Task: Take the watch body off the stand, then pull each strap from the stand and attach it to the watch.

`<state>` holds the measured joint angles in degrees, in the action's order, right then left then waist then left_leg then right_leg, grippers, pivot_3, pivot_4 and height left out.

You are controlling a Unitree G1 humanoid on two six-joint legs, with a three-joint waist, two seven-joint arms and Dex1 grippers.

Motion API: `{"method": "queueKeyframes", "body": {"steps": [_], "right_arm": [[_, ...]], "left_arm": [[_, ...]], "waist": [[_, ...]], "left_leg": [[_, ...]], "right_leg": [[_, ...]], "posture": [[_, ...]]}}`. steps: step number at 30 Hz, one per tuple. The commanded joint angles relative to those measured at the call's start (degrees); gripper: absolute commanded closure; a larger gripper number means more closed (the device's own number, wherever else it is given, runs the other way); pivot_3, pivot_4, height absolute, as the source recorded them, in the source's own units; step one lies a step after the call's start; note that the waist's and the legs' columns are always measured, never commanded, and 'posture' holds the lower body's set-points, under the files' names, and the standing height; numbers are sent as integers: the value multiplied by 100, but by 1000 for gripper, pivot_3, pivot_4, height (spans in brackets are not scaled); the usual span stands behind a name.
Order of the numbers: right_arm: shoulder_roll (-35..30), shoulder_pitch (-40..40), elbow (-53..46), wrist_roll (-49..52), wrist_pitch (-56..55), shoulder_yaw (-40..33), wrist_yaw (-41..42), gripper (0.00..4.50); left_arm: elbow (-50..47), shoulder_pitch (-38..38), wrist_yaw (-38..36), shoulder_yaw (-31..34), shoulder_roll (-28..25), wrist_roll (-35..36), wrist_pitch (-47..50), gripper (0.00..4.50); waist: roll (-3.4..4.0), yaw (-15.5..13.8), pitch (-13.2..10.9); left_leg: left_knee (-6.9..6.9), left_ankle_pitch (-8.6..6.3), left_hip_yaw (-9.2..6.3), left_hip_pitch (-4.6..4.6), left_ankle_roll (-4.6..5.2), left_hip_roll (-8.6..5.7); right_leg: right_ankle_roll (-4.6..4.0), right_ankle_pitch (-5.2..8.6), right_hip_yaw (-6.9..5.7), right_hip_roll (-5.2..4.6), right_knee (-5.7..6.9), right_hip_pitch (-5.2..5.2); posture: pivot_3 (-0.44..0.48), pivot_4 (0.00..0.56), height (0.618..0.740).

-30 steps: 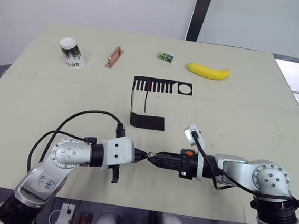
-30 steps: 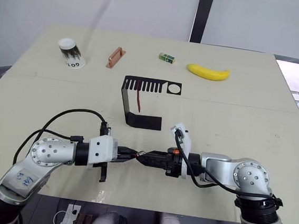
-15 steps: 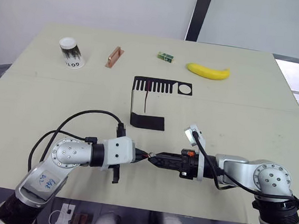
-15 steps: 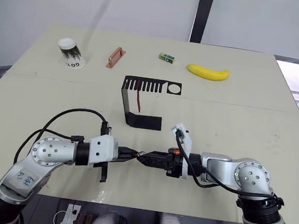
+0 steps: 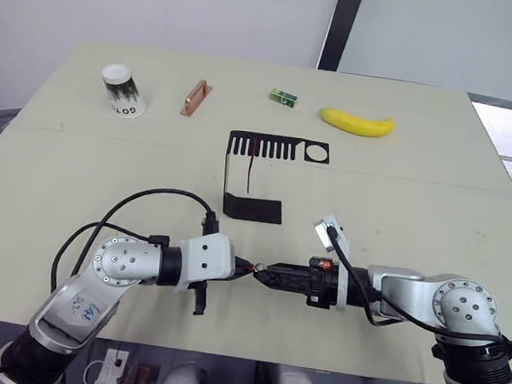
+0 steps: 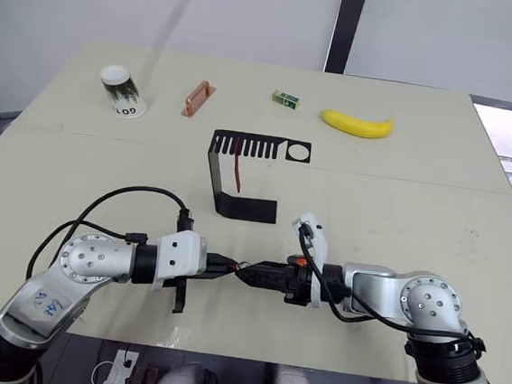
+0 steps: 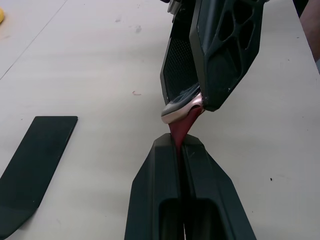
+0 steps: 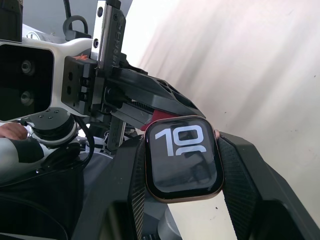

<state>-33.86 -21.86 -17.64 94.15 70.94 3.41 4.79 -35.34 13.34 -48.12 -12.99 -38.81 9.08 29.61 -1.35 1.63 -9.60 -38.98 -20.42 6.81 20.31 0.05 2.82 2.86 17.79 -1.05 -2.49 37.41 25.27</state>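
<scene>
The watch body (image 8: 182, 157), dark-screened with a light "10" on it, sits clamped between the fingers of my right gripper (image 5: 263, 273). My left gripper (image 5: 245, 267) is shut on a dark red strap (image 7: 183, 128). The strap's free end touches the edge of the watch body (image 7: 180, 106). The two grippers meet tip to tip just above the table's front middle. Behind them stands the black stand (image 5: 253, 208), with another dark red strap (image 5: 251, 170) hanging from a slot in its top plate (image 5: 278, 148).
Along the back of the table are a paper cup (image 5: 122, 90), a copper-coloured block (image 5: 193, 97), a small green block (image 5: 283, 97) and a banana (image 5: 356, 122). The table's front edge runs just under both arms.
My left arm has dipped slightly. Both grips are unchanged.
</scene>
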Motion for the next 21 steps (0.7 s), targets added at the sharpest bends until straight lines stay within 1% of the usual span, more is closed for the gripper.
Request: {"method": "queueKeyframes", "body": {"steps": [1, 10, 21], "right_arm": [[-17, -87, -122, 316, -62, 74, -78, 2915], [-93, -101, -137, 506, -145, 158, -224, 2915], [-168, -92, -145, 582, -183, 210, -257, 2915]], "left_arm": [[-273, 140, 77, -135, 75, 0, 35, 4477], [-236, 242, 118, -273, 110, -60, 147, 4477], [-249, 255, 123, -252, 85, -104, 127, 4477]], "waist": [[0, 0, 0], [0, 0, 0], [0, 1, 0]], "left_leg": [[0, 0, 0, 0, 0, 0], [0, 0, 0, 0, 0, 0], [0, 0, 0, 1, 0, 0]], "right_leg": [[0, 0, 0, 0, 0, 0], [0, 0, 1, 0, -3, 0], [0, 0, 1, 0, -8, 1]], "posture": [[0, 150, 739], [0, 150, 739], [0, 150, 739]]}}
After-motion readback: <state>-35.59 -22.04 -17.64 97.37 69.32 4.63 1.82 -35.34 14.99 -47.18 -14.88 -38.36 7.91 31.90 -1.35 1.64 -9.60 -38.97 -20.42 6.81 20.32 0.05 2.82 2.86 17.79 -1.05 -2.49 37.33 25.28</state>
